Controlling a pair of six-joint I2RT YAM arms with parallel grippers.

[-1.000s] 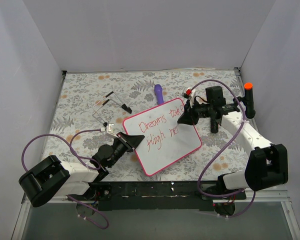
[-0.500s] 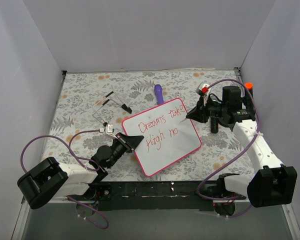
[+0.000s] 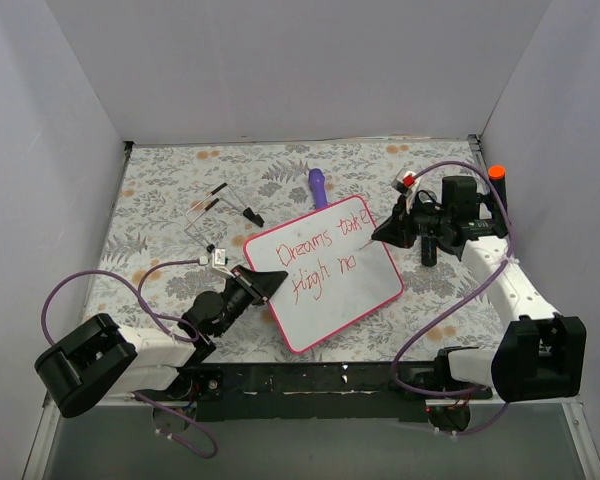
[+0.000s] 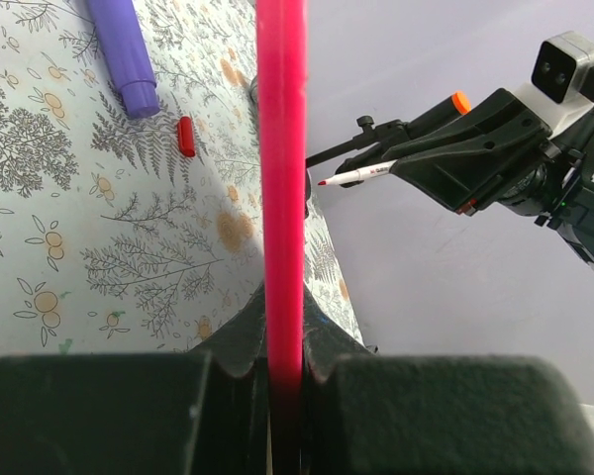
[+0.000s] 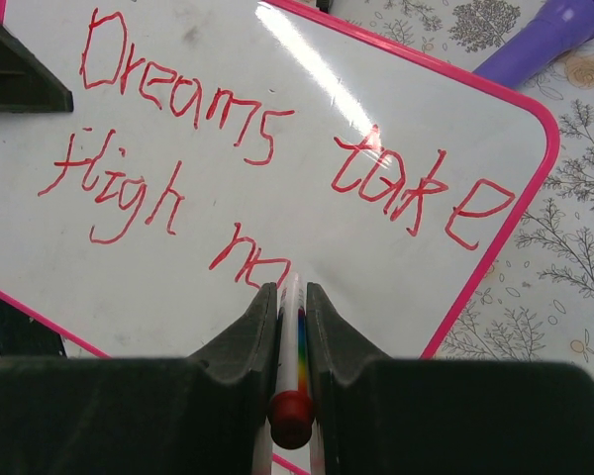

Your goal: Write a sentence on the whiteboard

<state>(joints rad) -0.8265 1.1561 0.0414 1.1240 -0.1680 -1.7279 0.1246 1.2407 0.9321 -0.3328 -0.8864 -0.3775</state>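
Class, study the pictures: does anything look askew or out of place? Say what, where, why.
The whiteboard is held skewed above the table, its left rim pinched by the left hand. A red cap lies loose near the purple stick.

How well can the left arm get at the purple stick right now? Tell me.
Probably not. The left claw is shut on the frame of the whiteboard, and the purple stick lies just past its top edge. It would likely have to let go first.
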